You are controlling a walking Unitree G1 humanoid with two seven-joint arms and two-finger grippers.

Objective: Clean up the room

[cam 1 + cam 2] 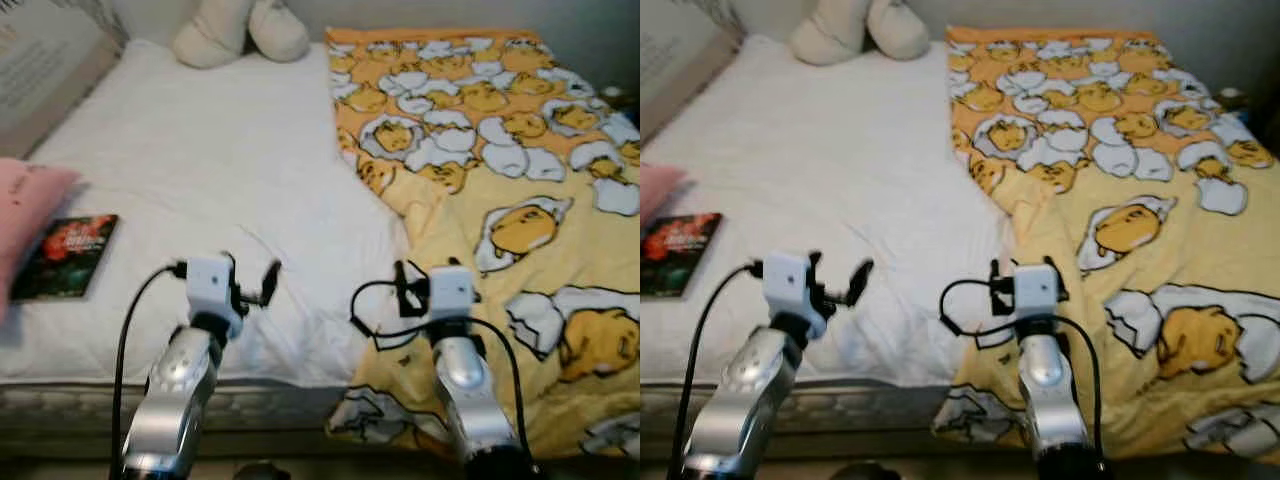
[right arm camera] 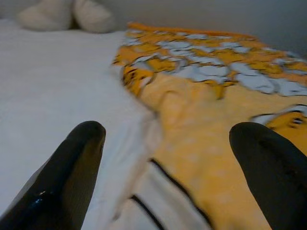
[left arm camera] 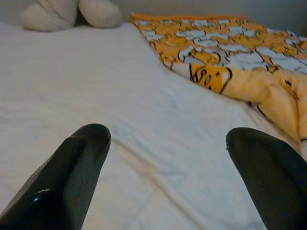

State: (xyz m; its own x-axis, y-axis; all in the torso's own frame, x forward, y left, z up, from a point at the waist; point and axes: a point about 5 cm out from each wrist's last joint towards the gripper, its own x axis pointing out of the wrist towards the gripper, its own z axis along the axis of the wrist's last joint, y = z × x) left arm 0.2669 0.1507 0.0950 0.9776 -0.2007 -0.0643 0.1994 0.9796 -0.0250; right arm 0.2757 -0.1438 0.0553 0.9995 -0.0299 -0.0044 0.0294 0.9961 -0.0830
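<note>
At the far left of the bed, a pink pillow [image 1: 25, 215] overlaps the edge of the white sheet [image 1: 220, 160]. Just beside it lies a dark book [image 1: 68, 256] with a red cover picture, flat on the sheet, its long axis running away from the robot toward the head of the bed; the title is too blurred to read. A grey cushion or headboard piece, hard to tell which, sits at the upper left corner [image 1: 45, 60].

The left gripper [image 1: 255, 288] hovers over the near part of the white sheet, its two black fingers [image 3: 72, 172] spread wide with nothing between them. At the head of the bed rests a cream plush toy [image 1: 240, 30], just left of the top edge of the yellow blanket.

The right gripper [image 1: 405, 285] hangs over the blanket's near left border, its fingers [image 2: 72, 167] also parted and empty. The yellow blanket [image 1: 500, 180], printed with egg-yolk cartoon figures and white egg shapes, covers the right half of the bed. Its long axis runs from the head of the bed down to the foot, where it drapes over the mattress edge; its left border is rumpled and folded back on the sheet.
</note>
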